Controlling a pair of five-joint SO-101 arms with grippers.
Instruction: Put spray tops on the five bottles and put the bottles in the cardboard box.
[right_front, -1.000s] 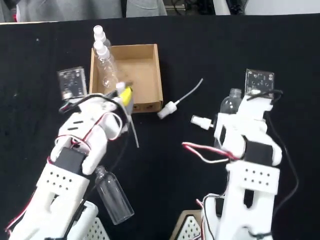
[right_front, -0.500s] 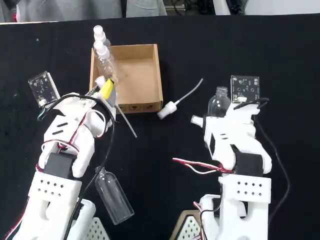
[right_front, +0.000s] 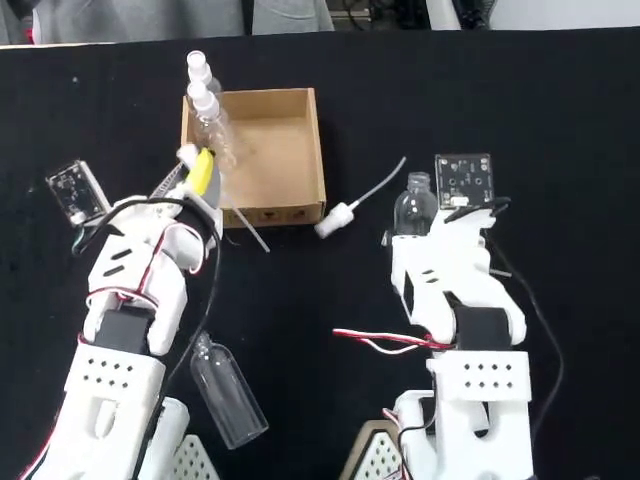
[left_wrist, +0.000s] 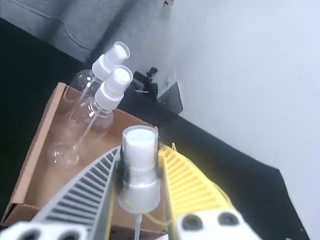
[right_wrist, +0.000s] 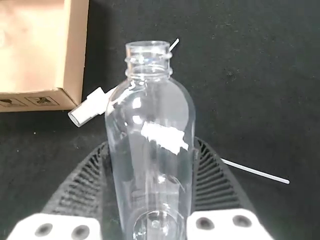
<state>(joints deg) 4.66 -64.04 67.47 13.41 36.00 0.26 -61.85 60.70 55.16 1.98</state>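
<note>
Beside the cardboard box's (right_front: 300, 150) front-left corner, the left gripper (right_front: 203, 170) has its fingers clenched on a spray top (left_wrist: 139, 150) (dip tube hanging below). Right of the box, the right gripper's (right_wrist: 151, 147) fingers grasp an uncapped bottle (right_front: 413, 205), neck up. Advised: thread the tube into the neck first, hold both axes aligned, then seat. Inside the box, two capped bottles (left_wrist: 102, 100) stand against its left wall.
</note>
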